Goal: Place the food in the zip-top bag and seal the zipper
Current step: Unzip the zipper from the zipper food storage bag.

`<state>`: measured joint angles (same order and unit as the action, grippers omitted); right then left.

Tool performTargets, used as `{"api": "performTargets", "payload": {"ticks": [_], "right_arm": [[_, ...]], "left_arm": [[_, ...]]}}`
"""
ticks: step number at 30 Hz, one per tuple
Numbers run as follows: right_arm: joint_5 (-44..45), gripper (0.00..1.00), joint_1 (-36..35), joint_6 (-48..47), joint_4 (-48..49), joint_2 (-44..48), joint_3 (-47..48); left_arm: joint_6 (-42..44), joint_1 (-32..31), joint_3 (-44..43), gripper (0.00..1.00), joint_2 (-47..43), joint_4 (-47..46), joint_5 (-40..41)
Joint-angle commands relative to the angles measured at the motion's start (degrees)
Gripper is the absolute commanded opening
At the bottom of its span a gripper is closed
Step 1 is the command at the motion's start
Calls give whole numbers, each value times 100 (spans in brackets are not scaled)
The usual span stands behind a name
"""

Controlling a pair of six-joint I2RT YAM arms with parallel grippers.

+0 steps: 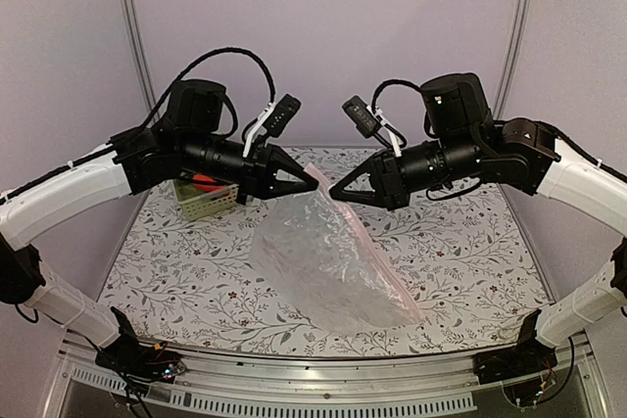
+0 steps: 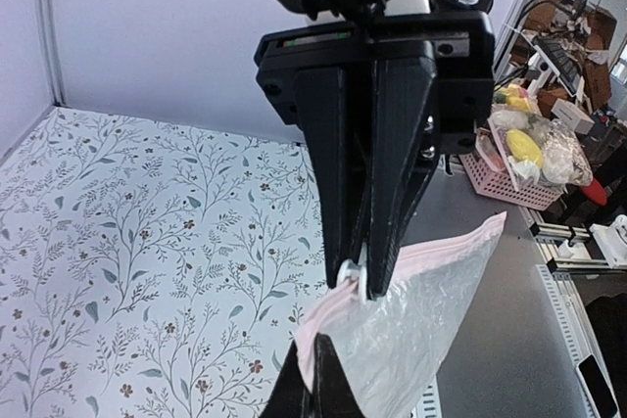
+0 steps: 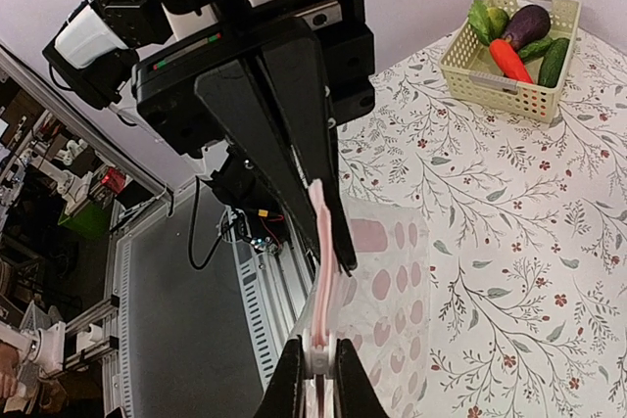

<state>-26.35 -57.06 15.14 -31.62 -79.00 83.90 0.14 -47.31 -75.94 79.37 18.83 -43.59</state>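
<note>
Closest to me, the low corner of the zip-top bag hangs above the flowered table cover, near the front edge. The rest of the clear, crinkled plastic rises at a slant toward the middle of the table. Its zipper, a pale pink strip, runs up the bag's right-hand edge to the top corner, which hangs clear of the cloth.

Up there the two arms meet nose to nose. The left gripper is clenched on the pink strip. The right gripper, just beside it, is pinched onto the same strip, so the two sets of tips are almost touching.

Farther back, on the left behind the left arm, sits a pale green slotted basket. The food lies in it, well apart from the bag: a dark purple eggplant, a red-orange carrot, a green cucumber and some leafy green pieces.
</note>
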Motion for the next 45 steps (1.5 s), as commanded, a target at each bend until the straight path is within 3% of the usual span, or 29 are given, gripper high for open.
{"api": "performTargets", "payload": {"ticks": [1,45], "right_arm": [[-81,0,-42,-81,-123,227,-108],[143,0,-36,-74,-172,460,-310]], "left_arm": [[-153,254,130,0,-96,-45,605],[-392,1117,279,0,-564,-222,1771]]}}
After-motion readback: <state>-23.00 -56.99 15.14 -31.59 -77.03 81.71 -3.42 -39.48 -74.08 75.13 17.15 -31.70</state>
